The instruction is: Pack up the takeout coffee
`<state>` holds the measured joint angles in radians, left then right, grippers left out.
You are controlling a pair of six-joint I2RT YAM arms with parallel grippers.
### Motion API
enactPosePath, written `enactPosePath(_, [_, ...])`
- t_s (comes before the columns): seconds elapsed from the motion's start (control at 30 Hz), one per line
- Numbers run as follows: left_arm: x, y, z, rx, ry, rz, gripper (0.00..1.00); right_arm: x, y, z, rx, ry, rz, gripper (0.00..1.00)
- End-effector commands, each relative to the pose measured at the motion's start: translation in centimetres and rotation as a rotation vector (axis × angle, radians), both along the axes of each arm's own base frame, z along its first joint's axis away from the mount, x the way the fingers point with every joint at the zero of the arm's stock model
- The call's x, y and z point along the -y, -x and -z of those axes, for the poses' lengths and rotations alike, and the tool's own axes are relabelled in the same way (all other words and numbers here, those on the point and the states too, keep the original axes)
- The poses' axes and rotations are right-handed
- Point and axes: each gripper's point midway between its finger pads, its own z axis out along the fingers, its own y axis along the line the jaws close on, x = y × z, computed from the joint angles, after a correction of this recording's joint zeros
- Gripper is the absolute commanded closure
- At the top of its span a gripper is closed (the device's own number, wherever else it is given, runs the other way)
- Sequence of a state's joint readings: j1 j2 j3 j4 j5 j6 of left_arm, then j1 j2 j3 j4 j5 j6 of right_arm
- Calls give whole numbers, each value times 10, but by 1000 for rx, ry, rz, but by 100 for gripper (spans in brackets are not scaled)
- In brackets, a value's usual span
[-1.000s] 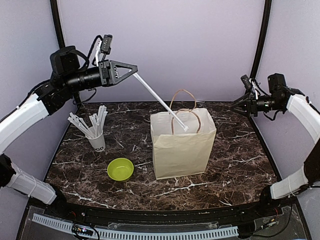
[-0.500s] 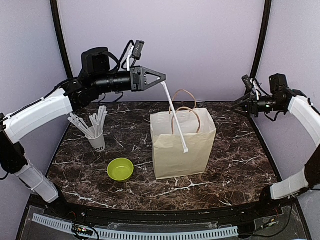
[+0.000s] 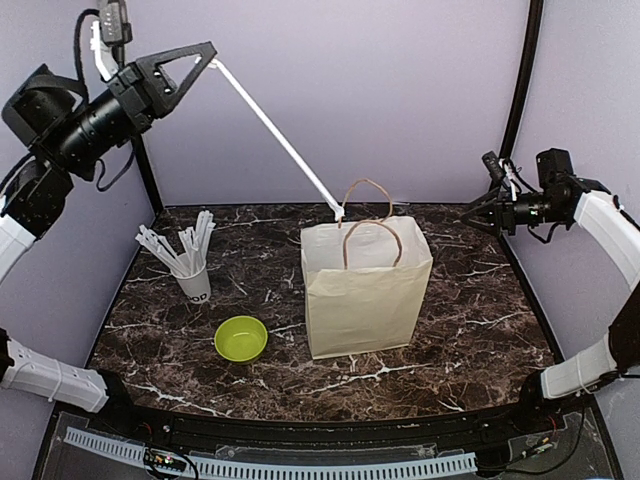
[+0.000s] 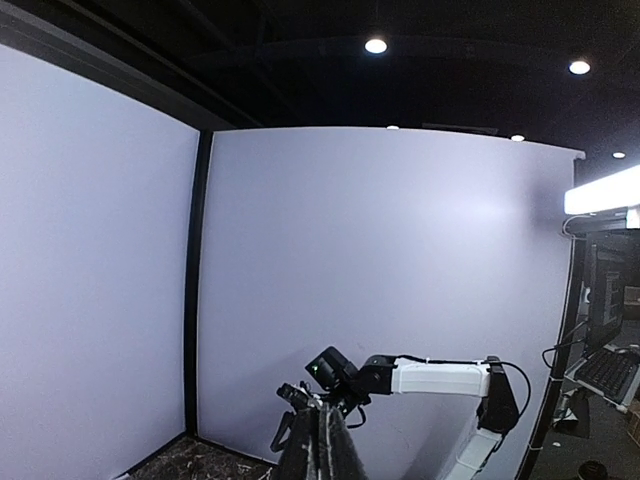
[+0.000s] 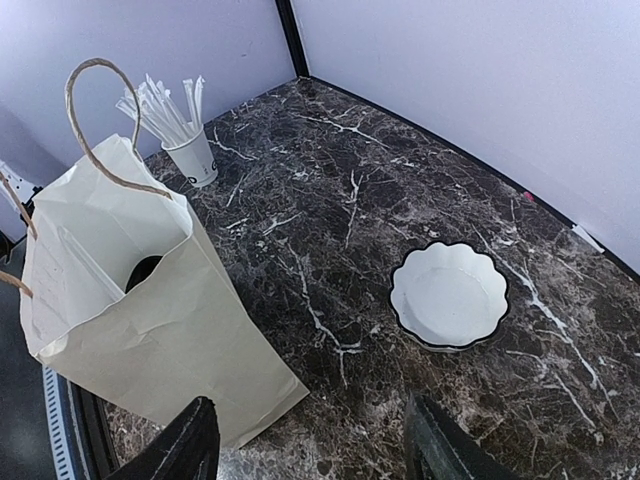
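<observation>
Bag (image 3: 365, 295) creased tan paper, looped handles | left hand (image 3: 207, 56) pinching thin white straw (image 3: 275, 135) | right hand (image 3: 476, 213) spread, empty

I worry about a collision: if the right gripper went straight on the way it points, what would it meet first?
Likely the bare table, between the bag and the white dish, judging by the wrist view. Depth is unclear; the right gripper is open and touches nothing.
</observation>
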<state>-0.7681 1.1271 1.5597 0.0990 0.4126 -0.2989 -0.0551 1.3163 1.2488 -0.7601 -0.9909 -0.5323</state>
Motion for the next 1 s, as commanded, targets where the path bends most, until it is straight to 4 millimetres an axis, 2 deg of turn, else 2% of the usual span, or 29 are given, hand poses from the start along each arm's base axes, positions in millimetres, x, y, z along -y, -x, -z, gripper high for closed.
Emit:
enactPosePath(0.0, [57,-65,75,-147,-81,-14,100,1,1,-11,37,-1,7,37])
enactPosePath(0.17, [85,-90,108,-211,-94,14,100,1,4,-9,39,1,10,36])
enactPosePath(0.37, [90,-95,104,-207,-79,23,100,1,5,-8,46,5,14,36])
enactPosePath(0.43, [88,-91,96,-194,-71,32,100,1,4,-8,45,5,13,36])
enactPosePath(0.53, [82,-78,72,-157,-49,63,100,1,2,-7,37,1,6,36])
enactPosePath(0.67, [59,-58,35,-53,-7,25,100,1,0,-6,30,-1,5,36])
enactPosePath(0.73, [46,-57,23,-5,2,-40,100,0,0,-5,27,-2,3,36])
enactPosePath(0.83, [36,-62,16,26,20,-125,100,0,-2,-4,25,-2,3,36])
enactPosePath(0.97, [43,-79,21,28,-1,-169,100,0,-3,-5,19,-7,-3,36])
